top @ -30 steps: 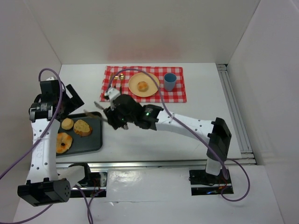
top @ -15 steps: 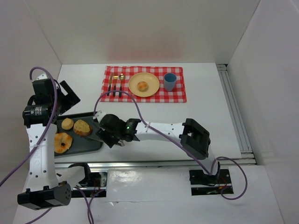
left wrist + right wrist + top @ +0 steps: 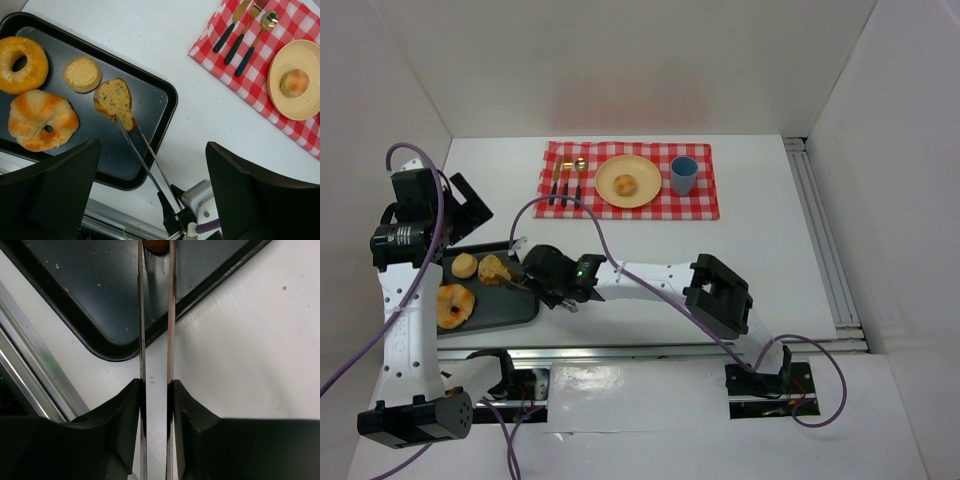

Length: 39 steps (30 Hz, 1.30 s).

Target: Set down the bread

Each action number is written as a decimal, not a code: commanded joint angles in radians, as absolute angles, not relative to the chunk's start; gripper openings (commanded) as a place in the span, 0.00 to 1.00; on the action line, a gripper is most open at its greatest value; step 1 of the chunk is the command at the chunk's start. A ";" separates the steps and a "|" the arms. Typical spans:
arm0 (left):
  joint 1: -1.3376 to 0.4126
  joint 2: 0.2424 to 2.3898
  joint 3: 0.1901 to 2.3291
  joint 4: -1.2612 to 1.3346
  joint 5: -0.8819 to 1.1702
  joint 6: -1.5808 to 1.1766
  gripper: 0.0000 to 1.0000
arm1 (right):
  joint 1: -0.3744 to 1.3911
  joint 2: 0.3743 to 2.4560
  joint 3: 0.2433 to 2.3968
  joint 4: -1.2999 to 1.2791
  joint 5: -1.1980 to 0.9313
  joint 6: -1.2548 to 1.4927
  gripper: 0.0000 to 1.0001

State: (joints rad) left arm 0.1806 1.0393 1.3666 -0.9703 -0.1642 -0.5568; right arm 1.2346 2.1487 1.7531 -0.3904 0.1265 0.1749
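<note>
Left wrist shows us tongs (image 3: 145, 160) nipping the scone (image 3: 114, 99) beside a bun (image 3: 81, 74) and a ring (image 3: 42, 120) on the tray (image 3: 169, 100); right wrist adds the right gripper (image 3: 156, 388) clamped on them; left gripper (image 3: 468, 205) splayed.

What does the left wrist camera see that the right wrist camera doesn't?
Only the left wrist view shows the ring-shaped bread, the bagel-like bread, the round bun, the checked cloth with cutlery, and the yellow plate holding a small bun. Only the right wrist view clearly shows the right gripper pinching the tongs. Both show the tongs, the dark tray, the white table and the bread piece at the tongs' tips, just a brown sliver in the right wrist view.
</note>
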 commanded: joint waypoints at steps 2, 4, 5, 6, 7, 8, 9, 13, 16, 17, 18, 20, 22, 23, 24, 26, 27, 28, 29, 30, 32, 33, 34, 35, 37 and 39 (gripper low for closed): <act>0.186 1.037 1.359 -0.934 -0.143 -0.563 0.99 | 1.241 2.051 1.767 -0.377 0.183 0.184 0.32; 0.186 1.037 1.359 -0.934 -0.109 -0.554 0.99 | 1.241 1.984 1.740 -0.377 0.205 0.184 0.32; 0.186 1.037 1.359 -0.934 -0.109 -0.554 0.99 | 1.241 1.956 1.724 -0.377 0.219 0.184 0.32; 0.186 1.026 1.359 -0.925 -0.097 -0.554 0.99 | 1.241 1.897 1.707 -0.367 0.232 0.184 0.32; 0.186 1.026 1.359 -0.925 -0.097 -0.554 0.99 | 1.241 1.867 1.674 -0.353 0.248 0.184 0.32; 0.186 1.026 1.359 -0.925 -0.097 -0.554 0.99 | 1.241 1.814 1.642 -0.353 0.285 0.184 0.32; 0.186 1.017 1.359 -0.925 -0.097 -0.554 0.99 | 1.232 1.813 1.641 -0.344 0.304 0.184 0.32; 0.186 1.017 1.359 -0.925 -0.097 -0.554 0.99 | 1.165 1.714 1.562 -0.344 0.370 0.195 0.32; 0.186 1.017 1.359 -0.925 -0.074 -0.554 0.99 | 1.064 1.704 1.529 -0.344 0.380 0.206 0.32; 0.186 1.017 1.359 -0.925 -0.074 -0.545 0.99 | 1.037 1.692 1.508 -0.344 0.380 0.206 0.32; 0.186 1.017 1.359 -0.925 -0.074 -0.545 0.99 | 1.010 1.692 1.508 -0.334 0.370 0.206 0.32; 0.186 1.017 1.359 -0.925 -0.074 -0.545 0.99 | 0.931 1.692 1.496 -0.325 0.356 0.206 0.32; 0.186 1.017 1.347 -0.916 -0.074 -0.545 0.99 | 0.861 1.706 1.496 -0.325 0.356 0.206 0.32; 0.186 1.017 1.347 -0.916 -0.074 -0.545 0.99 | 0.841 1.726 1.505 -0.325 0.347 0.206 0.32; 0.186 1.017 1.347 -0.916 -0.074 -0.545 0.99 | 0.821 1.736 1.505 -0.325 0.347 0.206 0.32; 0.186 1.026 1.338 -0.916 -0.065 -0.545 0.99 | 0.773 1.758 1.514 -0.316 0.357 0.206 0.32; 0.186 1.026 1.338 -0.916 -0.064 -0.545 0.99 | 0.761 1.775 1.514 -0.304 0.357 0.206 0.32; 0.186 1.026 1.338 -0.916 -0.064 -0.545 0.99 | 0.749 1.784 1.514 -0.304 0.357 0.206 0.33; 0.186 1.026 1.338 -0.916 -0.064 -0.545 0.99 | 0.726 1.804 1.523 -0.304 0.348 0.206 0.34; 0.186 1.026 1.338 -0.916 -0.064 -0.535 0.99 | 0.715 1.816 1.534 -0.295 0.348 0.206 0.34; 0.186 1.035 1.338 -0.907 -0.052 -0.535 0.99 | 0.689 1.856 1.557 -0.310 0.334 0.206 0.35; 0.186 1.035 1.338 -0.907 -0.052 -0.535 0.99 | 0.689 1.867 1.569 -0.319 0.334 0.206 0.37; 0.186 1.035 1.338 -0.907 -0.052 -0.526 0.99 | 0.680 1.867 1.581 -0.319 0.345 0.206 0.38; 0.186 1.035 1.329 -0.907 -0.052 -0.526 0.99 | 0.680 1.881 1.582 -0.319 0.345 0.206 0.40; 0.186 1.035 1.328 -0.907 -0.052 -0.526 0.99 | 0.660 1.881 1.582 -0.319 0.345 0.206 0.40; 0.186 1.035 1.319 -0.907 -0.052 -0.526 0.99 | 0.650 1.881 1.572 -0.319 0.333 0.206 0.44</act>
State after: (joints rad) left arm 0.1806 1.0382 1.3342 -0.9401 -0.0700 -0.5491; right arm 0.6651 1.8938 1.5192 -0.3599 0.3290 0.2005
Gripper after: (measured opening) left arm 0.993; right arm 0.439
